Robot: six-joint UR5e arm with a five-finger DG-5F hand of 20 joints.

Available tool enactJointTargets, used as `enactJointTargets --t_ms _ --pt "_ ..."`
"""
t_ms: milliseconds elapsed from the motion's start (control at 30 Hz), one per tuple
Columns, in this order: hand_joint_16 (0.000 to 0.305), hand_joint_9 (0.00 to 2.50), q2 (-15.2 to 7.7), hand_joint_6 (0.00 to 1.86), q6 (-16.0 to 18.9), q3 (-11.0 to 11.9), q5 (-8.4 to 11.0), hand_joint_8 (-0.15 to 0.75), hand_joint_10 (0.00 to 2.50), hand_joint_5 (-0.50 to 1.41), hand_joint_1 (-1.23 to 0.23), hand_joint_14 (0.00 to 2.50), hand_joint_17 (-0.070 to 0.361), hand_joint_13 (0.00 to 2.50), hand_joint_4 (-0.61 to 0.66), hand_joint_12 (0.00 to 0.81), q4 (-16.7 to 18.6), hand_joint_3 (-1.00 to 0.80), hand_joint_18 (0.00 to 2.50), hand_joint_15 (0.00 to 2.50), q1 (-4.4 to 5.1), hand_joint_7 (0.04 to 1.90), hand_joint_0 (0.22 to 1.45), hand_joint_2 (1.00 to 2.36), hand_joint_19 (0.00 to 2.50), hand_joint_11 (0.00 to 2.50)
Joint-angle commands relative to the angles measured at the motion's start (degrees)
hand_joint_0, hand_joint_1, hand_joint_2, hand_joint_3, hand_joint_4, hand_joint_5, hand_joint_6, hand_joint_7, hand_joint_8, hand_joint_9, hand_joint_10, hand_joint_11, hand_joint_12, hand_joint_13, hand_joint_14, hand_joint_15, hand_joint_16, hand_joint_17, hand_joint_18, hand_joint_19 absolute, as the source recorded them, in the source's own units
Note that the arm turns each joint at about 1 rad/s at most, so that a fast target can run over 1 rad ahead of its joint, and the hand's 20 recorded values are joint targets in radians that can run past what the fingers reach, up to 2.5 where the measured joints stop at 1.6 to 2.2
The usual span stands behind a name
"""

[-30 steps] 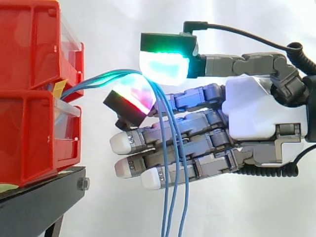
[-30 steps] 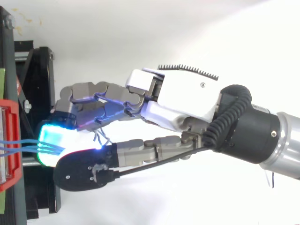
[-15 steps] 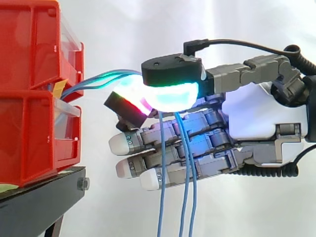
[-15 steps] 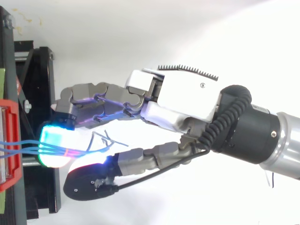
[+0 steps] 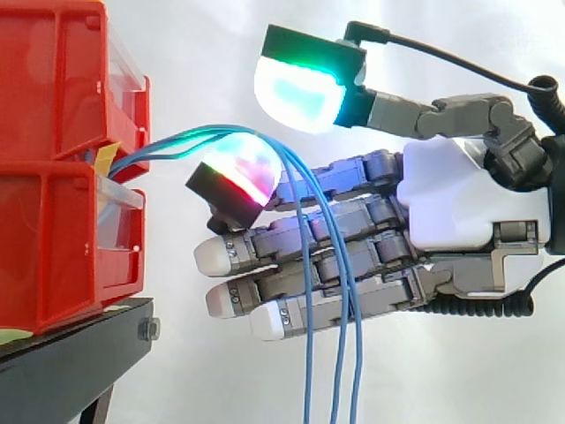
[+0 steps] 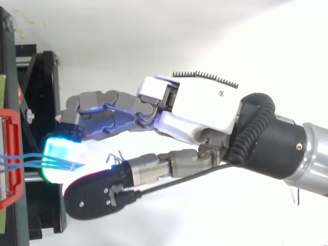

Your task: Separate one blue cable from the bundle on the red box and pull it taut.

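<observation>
- Bundle of thin blue cables [image 5: 305,238] leaves the front of the stacked red plastic box [image 5: 62,256] at the left. It arches rightward over one raised, glowing fingertip [image 5: 240,170] of the hand [image 5: 450,208], then hangs straight down across the lower fingers and out of the side view's bottom edge.
- The hand lies to the right of the box with its fingers pointing at it, so the short span from box to fingertip runs along the hand's long axis. A taut pull would probably go rightward, away from the box.
- The hand is about half open. Its thumb pad [image 5: 298,91] stands well above the cables, and the fingers are nearly straight. Nothing is pinched, and the strands merely drape over the fingertip.
- About three strands hang close together and slack. None stands clearly apart, so the separation looks not yet done.
- From above, the cables [image 6: 23,160] run from the box edge onto the lit pad.
</observation>
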Motion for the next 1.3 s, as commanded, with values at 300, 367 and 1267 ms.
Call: enactJointTargets --t_ms 300,367,1267 --pt "0.048 0.61 0.00 0.50 0.01 0.01 0.00 0.303 0.01 -0.11 -0.61 0.00 0.109 0.36 0.20 0.350 0.00 -0.24 0.40 0.13 0.00 1.25 0.68 1.02 0.36 0.29" --pt "0.048 0.66 0.00 0.50 0.01 0.01 0.00 0.299 0.01 -0.11 -0.63 0.00 0.108 0.39 0.20 0.348 0.00 -0.11 0.41 0.14 0.00 1.25 0.71 1.02 0.38 0.30" --pt "0.049 0.52 0.00 0.50 0.01 0.01 -0.70 0.258 0.01 -0.13 -0.90 0.00 0.110 0.28 0.15 0.331 0.00 -0.17 0.31 0.10 -0.18 1.24 0.69 1.02 0.30 0.29"
